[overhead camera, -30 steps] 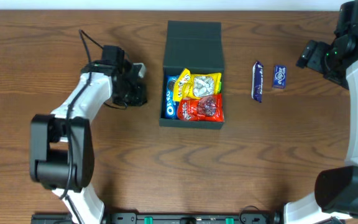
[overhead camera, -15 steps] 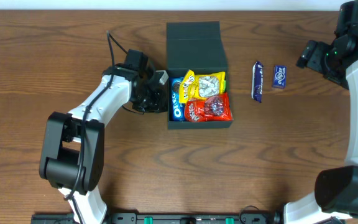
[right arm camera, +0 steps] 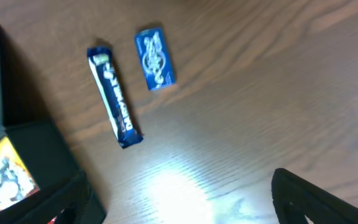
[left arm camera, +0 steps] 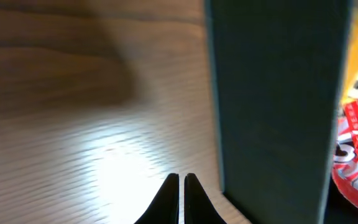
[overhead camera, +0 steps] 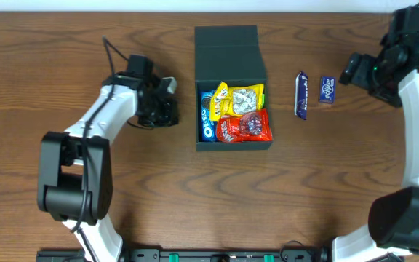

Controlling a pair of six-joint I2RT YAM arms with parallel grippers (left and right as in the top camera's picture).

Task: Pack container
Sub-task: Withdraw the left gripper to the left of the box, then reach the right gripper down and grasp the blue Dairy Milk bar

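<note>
The container is a dark green-black box with its flap lid laid open at the back. It holds a blue Oreo pack, a yellow packet, a clear candy packet and a red packet. My left gripper is shut and empty, a short gap left of the box; the left wrist view shows its tips beside the box wall. My right gripper is open and empty above the table, right of a long dark blue bar and a small blue packet.
The bar and the small packet lie on the wooden table between the box and my right arm. A corner of the box shows at the lower left of the right wrist view. A cable loops off the left arm.
The left gripper first slid the box a little to the right, then drew back left and away from it. The right gripper shifted slightly left.
</note>
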